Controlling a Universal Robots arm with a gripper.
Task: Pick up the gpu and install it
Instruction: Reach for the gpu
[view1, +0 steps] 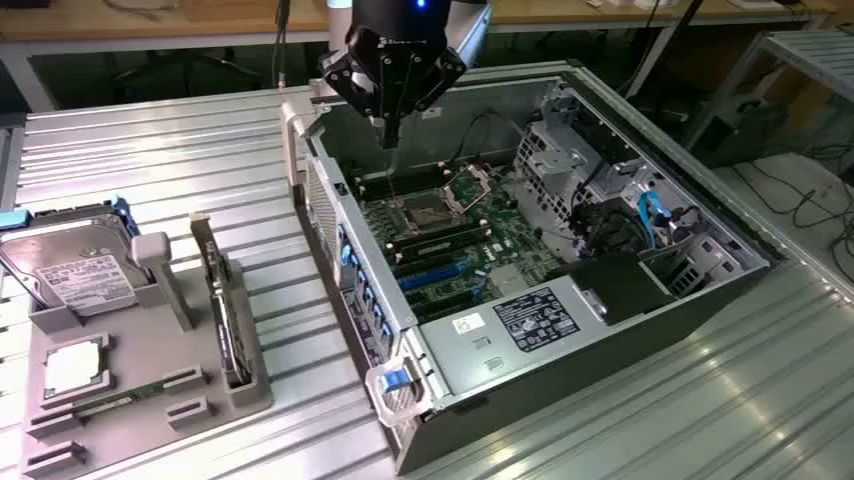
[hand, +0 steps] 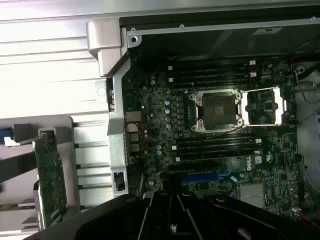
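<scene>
Black pincer (view1: 390, 135) hangs shut and empty above the motherboard (view1: 461, 245); the gpu (view1: 230, 325) stands upright, well aside of it, in a grey holder (view1: 134, 405), so I would approach from above with jaws wide

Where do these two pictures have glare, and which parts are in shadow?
Wrist view: the ribbed metal table is washed out to white, while the motherboard lies dim inside the case; exterior view: light is even, with a soft sheen on the table and shade deep in the case.
</scene>
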